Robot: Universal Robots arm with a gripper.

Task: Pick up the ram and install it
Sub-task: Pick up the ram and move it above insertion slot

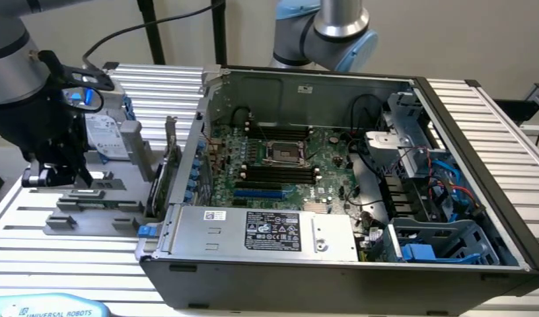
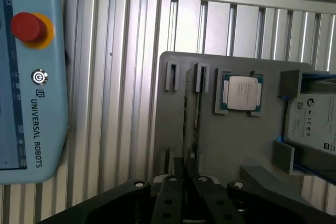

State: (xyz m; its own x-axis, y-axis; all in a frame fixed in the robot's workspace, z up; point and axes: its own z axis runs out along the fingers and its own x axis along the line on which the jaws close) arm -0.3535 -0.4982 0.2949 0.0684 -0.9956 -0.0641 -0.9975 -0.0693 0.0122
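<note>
The ram (image 2: pixel 192 114) is a thin green stick standing on edge in a slot of the grey fixture plate (image 2: pixel 231 145). My gripper (image 2: pixel 187 178) is right over its near end, with its dark fingers (image 2: pixel 172 195) drawn close together on either side of the stick. In the exterior view my gripper (image 1: pixel 56 177) hangs low over the fixture plate (image 1: pixel 93 214), at the exterior view's left of the open computer case (image 1: pixel 340 257). The black memory slots (image 1: pixel 279 173) lie on the motherboard inside the case.
A square silver processor chip (image 2: pixel 242 93) and a hard drive in a blue frame (image 2: pixel 312 124) sit on the same plate. A blue teach pendant (image 2: pixel 31 72) lies on the ribbed table. A second arm (image 1: pixel 340 26) stands behind the case.
</note>
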